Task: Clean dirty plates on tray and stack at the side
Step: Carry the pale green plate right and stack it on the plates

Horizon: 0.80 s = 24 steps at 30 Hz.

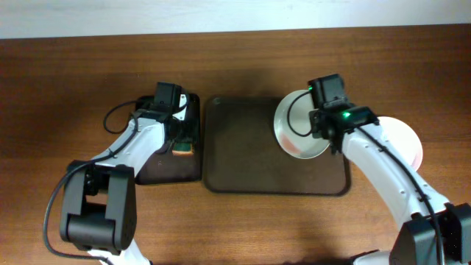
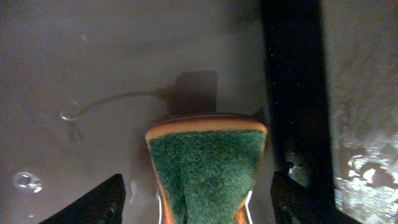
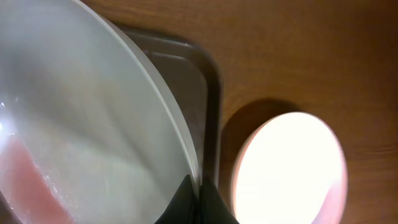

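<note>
Overhead: R hand [image 1: 324, 131] grips plate [image 1: 293, 121] over tray [image 1: 250, 158]; L hand [image 1: 182, 140] is open around sponge [image 1: 182, 152].

The overhead view is evenly and softly lit from above. It is sharp across the table [image 1: 73, 73], with only faint shadows beside the arms. At the table's right edge the pink plate [image 1: 403, 143] glares out to blank white (the right wrist view shows the same burn-out). There the white plate [image 3: 74, 112] is a close, unfocused blur. The left wrist view is dim and murky. The sponge [image 2: 208, 165] is crisp, and a soft shadow and small wet glints lie on the basin [image 2: 124, 50].
</note>
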Available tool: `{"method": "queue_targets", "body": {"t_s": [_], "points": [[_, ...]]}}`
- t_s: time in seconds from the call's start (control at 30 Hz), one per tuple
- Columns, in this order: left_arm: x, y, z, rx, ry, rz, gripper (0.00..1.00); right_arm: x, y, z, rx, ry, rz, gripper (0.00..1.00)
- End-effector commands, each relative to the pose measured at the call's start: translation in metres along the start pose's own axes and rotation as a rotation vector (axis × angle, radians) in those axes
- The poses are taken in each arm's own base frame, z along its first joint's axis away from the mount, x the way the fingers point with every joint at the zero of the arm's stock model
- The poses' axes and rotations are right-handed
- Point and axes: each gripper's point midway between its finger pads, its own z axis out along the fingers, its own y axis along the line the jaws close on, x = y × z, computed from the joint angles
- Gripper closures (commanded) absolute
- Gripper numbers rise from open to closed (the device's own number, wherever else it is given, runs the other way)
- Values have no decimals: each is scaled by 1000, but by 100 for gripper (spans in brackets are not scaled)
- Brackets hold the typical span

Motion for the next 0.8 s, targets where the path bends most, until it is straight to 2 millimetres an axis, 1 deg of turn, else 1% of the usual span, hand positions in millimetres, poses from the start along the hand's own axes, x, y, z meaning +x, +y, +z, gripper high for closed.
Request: {"method": "queue_targets", "body": {"t_s": [0.0, 0.03, 0.07, 0.17, 0.27, 0.3, 0.4, 0.47, 0.5, 0.53, 0.57, 0.6, 0.63, 0.7, 0.73, 0.77], "points": [[7, 2, 12, -5, 24, 1, 37, -23, -14, -33, 212, -115, -61, 96], [6, 2, 12, -4, 19, 1, 41, -27, -13, -39, 247, -142, -70, 96], [4, 1, 12, -3, 11, 1, 43, -32, -9, -47, 282, -173, -82, 96], [4, 1, 13, -4, 9, 2, 41, -41, 2, -67, 348, -246, -108, 96], [6, 2, 16, -4, 18, 1, 40, -50, 3, -83, 422, -310, -98, 96], [7, 2, 17, -4, 25, 1, 38, -52, 2, -88, 446, -327, -89, 96], [11, 2, 21, -5, 38, 1, 38, -57, -4, -95, 491, -352, -62, 96], [11, 1, 22, -2, 40, 1, 39, -58, -4, -96, 487, -360, -46, 96], [11, 1, 22, -2, 39, 1, 43, -58, -3, -96, 475, -366, -18, 96], [9, 1, 22, -1, 32, 1, 56, -57, 5, -91, 420, -360, -17, 96], [6, 1, 22, -1, 20, 1, 72, -57, 17, -85, 342, -351, -30, 96], [2, 1, 22, 0, 4, 2, 98, -55, 26, -82, 283, -343, -18, 96], [-4, 1, 22, 1, -21, 2, 100, -50, 30, -78, 244, -329, 28, 96], [-13, 2, 20, -5, -47, 1, 100, -40, 25, -70, 220, -284, 102, 96], [-20, 2, 16, -8, -59, 1, 100, -32, 18, -57, 187, -228, 155, 96], [-23, 3, 13, -20, -59, 1, 98, -26, 11, -47, 155, -179, 197, 96]]}}
